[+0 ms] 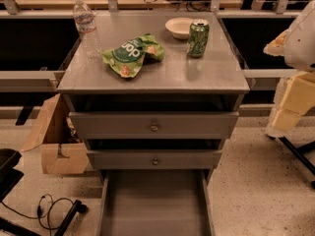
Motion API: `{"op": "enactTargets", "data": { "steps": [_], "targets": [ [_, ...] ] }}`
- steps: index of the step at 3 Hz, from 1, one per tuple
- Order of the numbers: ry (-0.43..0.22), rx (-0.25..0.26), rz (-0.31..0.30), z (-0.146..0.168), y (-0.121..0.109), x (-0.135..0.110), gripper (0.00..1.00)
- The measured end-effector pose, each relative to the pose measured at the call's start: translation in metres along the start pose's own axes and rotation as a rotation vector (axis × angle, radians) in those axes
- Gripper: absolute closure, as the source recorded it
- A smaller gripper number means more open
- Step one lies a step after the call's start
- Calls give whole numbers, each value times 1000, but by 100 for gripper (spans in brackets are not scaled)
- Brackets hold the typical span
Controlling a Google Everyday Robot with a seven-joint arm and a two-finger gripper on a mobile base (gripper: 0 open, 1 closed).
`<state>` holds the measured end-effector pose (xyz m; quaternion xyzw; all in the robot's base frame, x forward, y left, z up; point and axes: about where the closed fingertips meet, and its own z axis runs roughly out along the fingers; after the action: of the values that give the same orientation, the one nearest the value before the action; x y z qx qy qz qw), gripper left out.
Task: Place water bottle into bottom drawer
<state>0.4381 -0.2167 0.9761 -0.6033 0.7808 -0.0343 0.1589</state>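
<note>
The water bottle (86, 27) stands upright at the back left corner of the grey cabinet top (197, 75); it is clear, with a white cap and a label band. The bottom drawer (155, 203) is pulled out at floor level, a wide flat grey tray with nothing in it. My gripper (290, 104) hangs at the right edge of the view, a white and cream shape beside the cabinet's right side. It is far from the bottle and holds nothing that shows.
A green chip bag (132, 54) lies mid-top, a green soda can (198, 38) and a white bowl (180, 27) stand back right. Two upper drawers (154, 127) with round knobs are slightly open. A cardboard box (54, 141) and cables (51, 210) are on the floor at left.
</note>
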Motion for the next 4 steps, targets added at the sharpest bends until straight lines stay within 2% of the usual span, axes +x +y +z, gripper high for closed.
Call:
{"op": "enactTargets", "data": {
  "steps": [1, 2, 3, 4],
  "targets": [
    [0, 0, 0, 0, 0, 0, 0],
    [-53, 35, 7, 12, -14, -5, 0],
    [-207, 102, 22, 40, -60, -28, 0],
    [-423, 150, 60, 71, -109, -62, 0]
  ]
}}
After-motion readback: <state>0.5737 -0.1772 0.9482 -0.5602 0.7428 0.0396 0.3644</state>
